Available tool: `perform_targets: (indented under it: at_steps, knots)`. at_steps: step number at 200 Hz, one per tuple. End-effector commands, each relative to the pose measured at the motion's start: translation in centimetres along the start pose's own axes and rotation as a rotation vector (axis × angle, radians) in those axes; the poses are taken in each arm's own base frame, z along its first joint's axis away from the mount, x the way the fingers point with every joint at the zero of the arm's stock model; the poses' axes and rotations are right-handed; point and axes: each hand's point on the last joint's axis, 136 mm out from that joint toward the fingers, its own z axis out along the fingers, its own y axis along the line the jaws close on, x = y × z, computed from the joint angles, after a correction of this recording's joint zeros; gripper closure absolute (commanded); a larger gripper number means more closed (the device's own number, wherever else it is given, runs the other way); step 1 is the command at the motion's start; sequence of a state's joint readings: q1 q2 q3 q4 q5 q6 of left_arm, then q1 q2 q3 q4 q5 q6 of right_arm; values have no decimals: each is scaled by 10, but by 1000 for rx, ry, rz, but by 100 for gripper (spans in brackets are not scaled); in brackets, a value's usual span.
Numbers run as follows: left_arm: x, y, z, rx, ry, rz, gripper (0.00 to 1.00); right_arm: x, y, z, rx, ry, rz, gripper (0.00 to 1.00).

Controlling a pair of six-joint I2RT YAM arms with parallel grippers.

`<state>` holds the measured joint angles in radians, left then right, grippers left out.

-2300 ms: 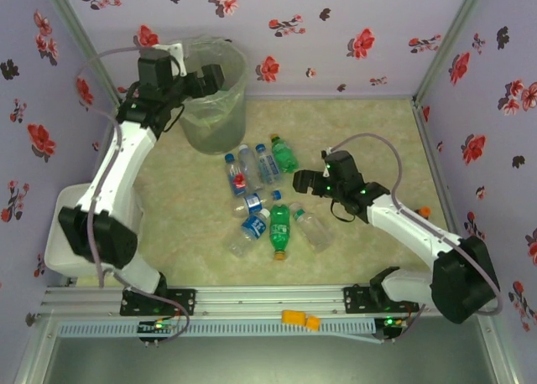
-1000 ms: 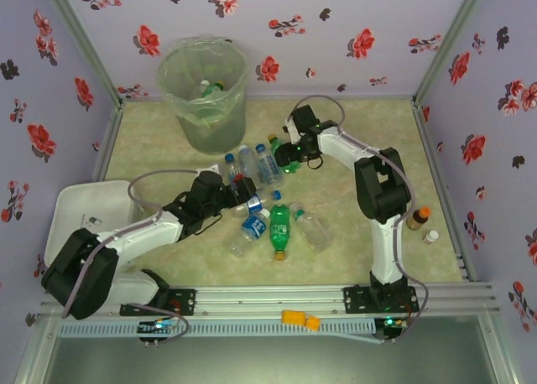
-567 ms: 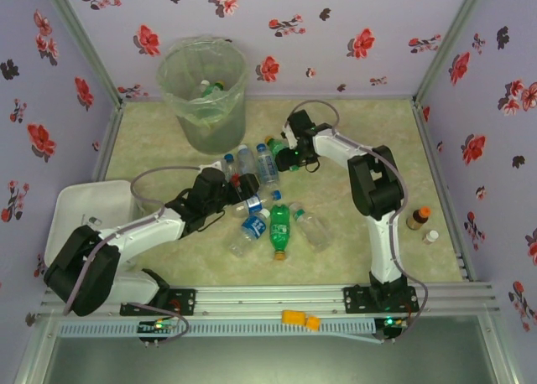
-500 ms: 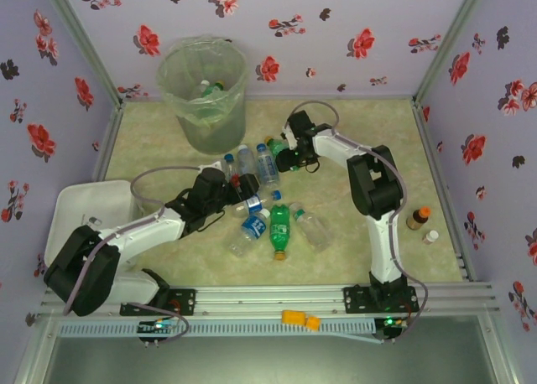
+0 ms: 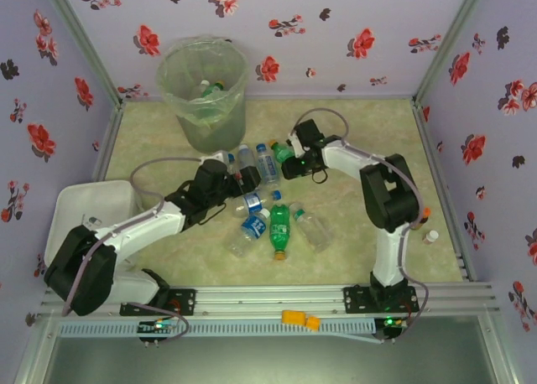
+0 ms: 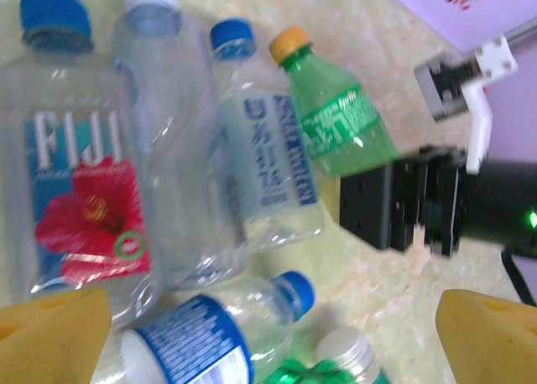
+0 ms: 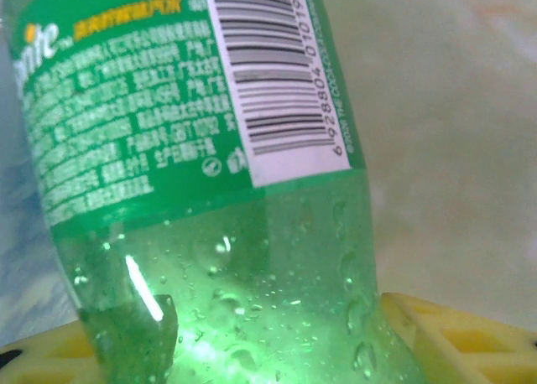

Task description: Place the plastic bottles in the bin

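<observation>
The right gripper had just shifted slightly, clenched on the green plastic bottle, which still lay among clear blue-capped bottles short of the tall translucent grey-green bin, suggesting a lift was starting; the left gripper hovered spread open.

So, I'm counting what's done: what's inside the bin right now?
At least two bottles lie near the top inside the bin, one of them green. Anything beneath them is hidden, because the bin's cloudy side blurs it.

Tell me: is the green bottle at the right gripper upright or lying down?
Lying on its side. The green bottle lies flat beside the clear bottles, its base between the right gripper's fingers.
</observation>
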<state>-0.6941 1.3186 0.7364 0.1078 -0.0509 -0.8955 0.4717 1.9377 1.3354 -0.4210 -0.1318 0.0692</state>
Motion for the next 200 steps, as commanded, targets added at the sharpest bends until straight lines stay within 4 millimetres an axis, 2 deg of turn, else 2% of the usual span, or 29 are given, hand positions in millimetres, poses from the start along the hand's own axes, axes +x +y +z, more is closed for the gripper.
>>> perform_targets:
  at_steps: [1, 39, 61, 86, 138, 200]
  knots:
    - [-27, -25, 2, 30, -67, 49, 0, -20, 7, -43, -7, -159, 19, 49]
    - [-47, -78, 16, 189, -96, -37, 0, -12, 25, -86, -112, -319, 75, 51]
    - [-48, -106, 22, 266, -111, -68, 0, -13, 40, -110, -193, -419, 105, 51]
    - [-45, -131, 27, 328, -117, -93, 0, -13, 51, -127, -268, -494, 136, 50]
    - [-40, -146, 36, 353, -105, -96, 0, -11, 64, -144, -349, -578, 146, 50]
    - [-36, -150, 42, 362, -92, -90, 5, -7, 79, -139, -435, -589, 141, 50]
